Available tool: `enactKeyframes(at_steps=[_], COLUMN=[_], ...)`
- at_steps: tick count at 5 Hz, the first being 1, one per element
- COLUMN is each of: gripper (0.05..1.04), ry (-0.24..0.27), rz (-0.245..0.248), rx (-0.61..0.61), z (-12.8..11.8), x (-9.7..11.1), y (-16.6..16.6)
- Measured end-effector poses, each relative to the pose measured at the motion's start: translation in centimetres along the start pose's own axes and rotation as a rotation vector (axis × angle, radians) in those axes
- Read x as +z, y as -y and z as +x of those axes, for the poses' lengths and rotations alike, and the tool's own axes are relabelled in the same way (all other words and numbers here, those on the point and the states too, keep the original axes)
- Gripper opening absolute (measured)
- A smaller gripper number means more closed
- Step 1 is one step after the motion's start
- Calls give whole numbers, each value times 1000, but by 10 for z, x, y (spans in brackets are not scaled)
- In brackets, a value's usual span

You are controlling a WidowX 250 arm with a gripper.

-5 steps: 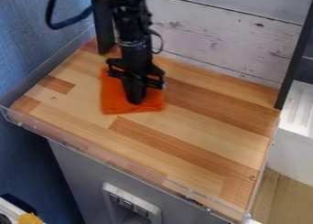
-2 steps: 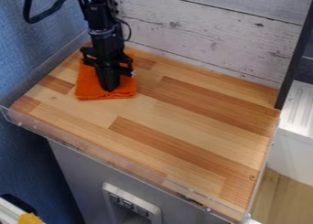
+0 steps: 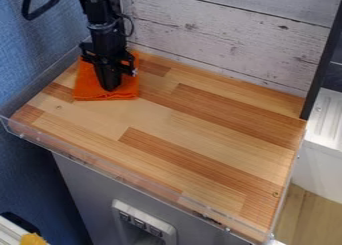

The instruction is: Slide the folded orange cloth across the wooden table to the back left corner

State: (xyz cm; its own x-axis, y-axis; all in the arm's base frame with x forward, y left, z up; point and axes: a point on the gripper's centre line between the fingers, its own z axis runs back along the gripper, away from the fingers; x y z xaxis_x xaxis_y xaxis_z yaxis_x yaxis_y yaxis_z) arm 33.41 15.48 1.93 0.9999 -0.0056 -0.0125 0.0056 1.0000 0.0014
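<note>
On the camera view, I'm watching the black two-finger gripper (image 3: 109, 88) slide away towards the back left corner, and the square-looking orange fabric cloth (image 3: 88, 88) is going along with it; a second ago the pair sat further in from that corner and closer to the front edge, and each frame since has carried them back and to the left across the light-and-dark striped wooden tabletop (image 3: 190, 129); there it goes, a shorter shift in the latest stretch than in the one before it.

The cloth now lies in the back left part of the tabletop, near the left edge and well apart from the right one; it's down flat, as far as I can see, with the gripper hanging upright over its middle, tip against the fabric or very close to it; I can't tell from here whether the gripper is spread or pressed together, nor whether it has a fold of cloth pinched.

What I make of it: the two travelling together suggests I have enough hold or downward pressure to drag the cloth over the wood; little room seems left before the left edge, so I'd judge this stroke to be well along; pushing much further could bunch the fabric there.
</note>
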Motion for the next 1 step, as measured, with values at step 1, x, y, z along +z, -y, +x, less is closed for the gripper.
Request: enactKeyframes(at_steps=[1], gripper=[467], ry=[-24], rz=[-1], rx=[14], z=[-2], x=[11], y=[12])
